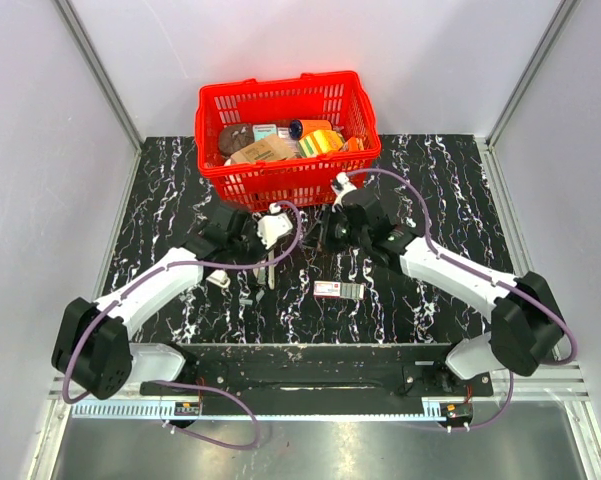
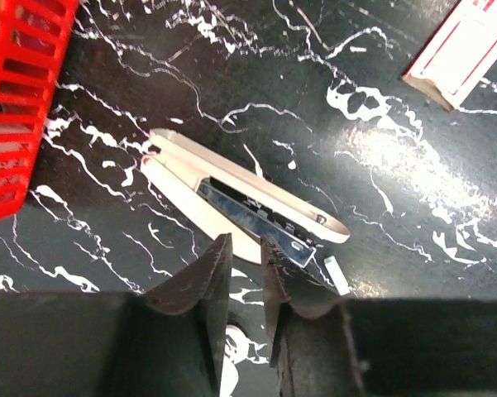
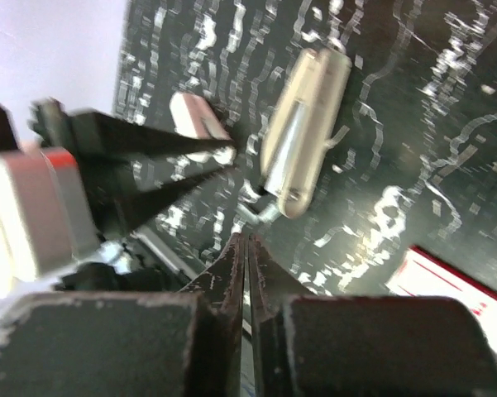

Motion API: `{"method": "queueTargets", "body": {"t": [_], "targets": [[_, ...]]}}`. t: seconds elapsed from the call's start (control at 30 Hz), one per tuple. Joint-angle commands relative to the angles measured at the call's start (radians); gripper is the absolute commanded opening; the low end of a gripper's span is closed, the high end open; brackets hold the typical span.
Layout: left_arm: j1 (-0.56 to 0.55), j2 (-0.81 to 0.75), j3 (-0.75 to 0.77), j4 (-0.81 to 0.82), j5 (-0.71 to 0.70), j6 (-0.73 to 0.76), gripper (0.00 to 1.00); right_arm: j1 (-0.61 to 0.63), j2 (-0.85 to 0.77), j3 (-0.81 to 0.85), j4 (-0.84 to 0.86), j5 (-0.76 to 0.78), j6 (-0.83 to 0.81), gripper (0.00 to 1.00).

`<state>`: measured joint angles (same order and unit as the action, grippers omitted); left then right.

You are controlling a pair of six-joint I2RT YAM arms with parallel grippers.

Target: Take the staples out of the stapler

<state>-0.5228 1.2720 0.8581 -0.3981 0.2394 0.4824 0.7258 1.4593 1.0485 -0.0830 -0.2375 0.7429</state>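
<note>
Stapler (image 2: 248,211) splayed open on table (image 2: 356,74), left claw (image 2: 246,241) almost closed, right claw (image 3: 246,241) clenched, box (image 2: 467,50) print illegible

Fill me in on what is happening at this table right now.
Two robot arms are working on a small cream stapler, which lies opened on the black marbled table with its metal staple channel exposed. The left gripper hangs at its near end, jaws almost shut and nothing visibly between them. The right gripper is shut too, just off to one side of the stapler. A red-and-white box lies nearby, a red basket behind.
</note>
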Motion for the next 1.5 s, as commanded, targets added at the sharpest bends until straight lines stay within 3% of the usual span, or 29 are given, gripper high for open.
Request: {"method": "queueTargets", "body": {"t": [0.0, 0.07, 0.1, 0.2, 0.47, 0.8, 1.23, 1.47], "targets": [[0.018, 0.001, 0.018, -0.053, 0.017, 0.036, 0.32, 0.007, -0.082, -0.062, -0.144, 0.134, -0.076, 0.17], [0.024, -0.025, 0.015, -0.096, 0.026, 0.045, 0.39, 0.007, -0.1, -0.093, -0.213, 0.197, -0.079, 0.32], [0.023, -0.037, 0.009, -0.12, 0.032, 0.06, 0.48, 0.007, -0.103, -0.105, -0.237, 0.214, -0.082, 0.35], [0.023, -0.08, -0.008, -0.177, 0.031, 0.091, 0.5, 0.007, -0.094, -0.128, -0.279, 0.277, -0.085, 0.38], [0.024, -0.142, -0.065, -0.317, 0.037, 0.203, 0.5, 0.061, 0.028, -0.052, -0.261, 0.317, -0.137, 0.3], [0.033, -0.091, -0.097, -0.269, 0.012, 0.211, 0.47, 0.167, 0.162, -0.002, -0.091, 0.262, -0.177, 0.13], [0.3, -0.075, -0.044, -0.206, 0.144, 0.124, 0.49, 0.202, 0.392, 0.108, 0.0, 0.155, -0.185, 0.08], [0.325, -0.123, -0.047, -0.269, 0.189, 0.139, 0.5, 0.228, 0.438, 0.104, 0.041, 0.138, -0.151, 0.09]]}}
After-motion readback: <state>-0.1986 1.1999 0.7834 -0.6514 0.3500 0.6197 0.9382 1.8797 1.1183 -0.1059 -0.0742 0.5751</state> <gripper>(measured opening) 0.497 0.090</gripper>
